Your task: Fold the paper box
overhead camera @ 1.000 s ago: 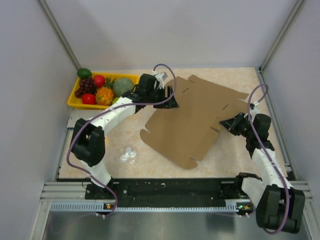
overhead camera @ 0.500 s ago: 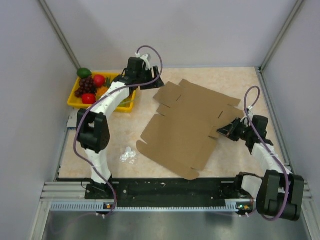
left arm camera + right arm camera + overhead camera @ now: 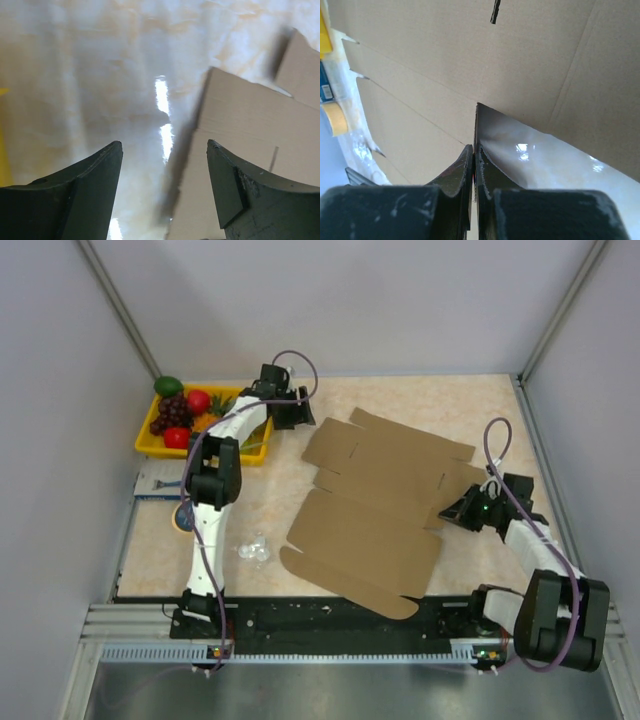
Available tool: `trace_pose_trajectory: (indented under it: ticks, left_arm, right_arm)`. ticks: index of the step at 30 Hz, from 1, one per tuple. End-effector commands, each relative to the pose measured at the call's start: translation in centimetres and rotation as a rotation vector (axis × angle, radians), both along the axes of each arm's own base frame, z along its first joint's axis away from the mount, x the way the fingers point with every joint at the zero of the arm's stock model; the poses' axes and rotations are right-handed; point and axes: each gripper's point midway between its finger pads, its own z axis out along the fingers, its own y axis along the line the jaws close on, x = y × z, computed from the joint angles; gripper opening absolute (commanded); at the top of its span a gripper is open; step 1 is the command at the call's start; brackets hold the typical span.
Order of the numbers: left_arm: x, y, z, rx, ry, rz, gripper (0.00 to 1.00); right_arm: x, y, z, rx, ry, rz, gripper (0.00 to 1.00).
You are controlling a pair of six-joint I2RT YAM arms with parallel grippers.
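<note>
Right wrist view: my right end effector [image 3: 473, 148] pinches a thin edge of the flat brown cardboard paper box [image 3: 445, 60], which is mostly cut off. My left end effector [image 3: 165, 145] stands open, empty.

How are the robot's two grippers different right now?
The left gripper is open and holds nothing; the right gripper is shut, pinching an edge of the cardboard. The left gripper is by its far left corner, the right gripper at its right side. Both are black with two fingers.
</note>
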Motion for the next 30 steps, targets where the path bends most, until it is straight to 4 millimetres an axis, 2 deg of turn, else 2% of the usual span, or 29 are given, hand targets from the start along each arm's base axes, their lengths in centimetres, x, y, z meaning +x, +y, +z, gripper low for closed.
trace_pose_trajectory:
  ticks: [1, 5, 7, 9, 10, 13, 18, 19, 20, 25, 28, 29, 30]
  left_arm:
    - [0.8, -0.2, 1.4, -0.007, -0.027, 0.002, 0.73]
    - [-0.6, -1.1, -1.4, -0.040, 0.069, -0.018, 0.68]
    - [-1.4, -1.7, -2.1, -0.075, 0.102, -0.041, 0.67]
    - [-1.6, -3.0, -1.3, -0.150, 0.086, -0.077, 0.67]
    - [-2.1, -3.3, -1.8, -0.174, 0.098, -0.087, 0.68]
    - [-2.5, -4.7, -1.2, -0.267, 0.116, -0.124, 0.68]
    - [-2.9, -5.7, -1.3, -0.328, 0.140, -0.144, 0.63]
    - [-2.8, -6.1, -0.3, -0.356, 0.119, -0.163, 0.62]
    - [-2.8, -6.3, 0.0, -0.374, 0.118, -0.164, 0.56]
    - [-2.4, -7.3, 2.9, -0.451, 0.065, -0.200, 0.38]
    - [-2.3, -7.2, 3.5, -0.446, 0.047, -0.200, 0.29]
    - [-2.3, -7.1, 3.5, -0.439, 0.040, -0.203, 0.24]
    - [-2.3, -7.1, 3.5, -0.434, 0.037, -0.203, 0.15]
  right_arm:
    - [1.4, -1.9, 1.5, -0.090, -0.082, -0.044, 0.00]
    - [1.6, -2.3, 1.8, -0.083, -0.086, -0.053, 0.00]
    - [1.7, -2.3, 1.9, -0.077, -0.088, -0.050, 0.00]
    - [1.7, -2.1, 2.0, -0.069, -0.092, -0.043, 0.00]
    - [1.7, -2.0, 2.1, -0.066, -0.095, -0.041, 0.00]
    - [1.7, -1.8, 2.3, -0.057, -0.102, -0.030, 0.00]
    - [1.6, -1.5, 2.4, -0.038, -0.102, -0.021, 0.00]
    - [1.6, -1.4, 2.6, -0.036, -0.109, -0.016, 0.00]
    - [1.7, -1.4, 2.6, -0.034, -0.114, -0.016, 0.00]
    - [1.6, -1.3, 2.5, -0.025, -0.114, -0.013, 0.00]
    - [1.6, -1.3, 2.6, -0.027, -0.117, -0.016, 0.00]
    - [1.7, -1.3, 2.6, -0.030, -0.118, -0.018, 0.05]
    - [1.6, -1.3, 2.6, -0.027, -0.116, -0.016, 0.15]
